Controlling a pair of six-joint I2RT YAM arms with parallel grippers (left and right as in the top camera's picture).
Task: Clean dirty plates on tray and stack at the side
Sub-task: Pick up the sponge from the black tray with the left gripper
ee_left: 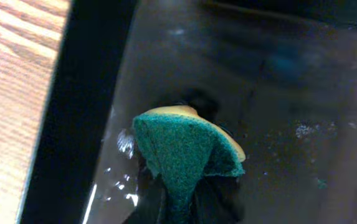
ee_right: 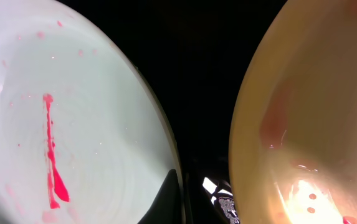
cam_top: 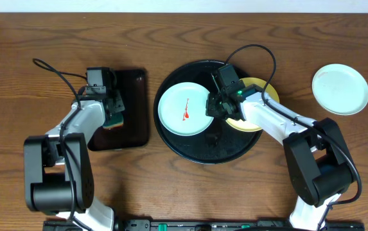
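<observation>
Plates are your job: a smeared blue plate [cam_top: 184,110] and a yellow plate [cam_top: 261,85] lie on the round tray [cam_top: 203,151], and a clean-looking plate [cam_top: 340,88] sits well right of it. They look stiff, glossy and likely slippery, so grip them at the rim. Left of the tray, your left gripper [cam_top: 114,119] pinches a soft sponge [ee_left: 184,146]. Your right gripper [cam_top: 214,108] is shut on the blue plate's rim.

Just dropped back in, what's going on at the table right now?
The left gripper is shut on a green-and-yellow sponge over the rectangular tray. The right gripper, low over the round black tray, is shut on the rim of a blue plate with a red smear, next to a yellow plate with reddish marks. Another pale blue plate sits on the table at the right, looking clean.
</observation>
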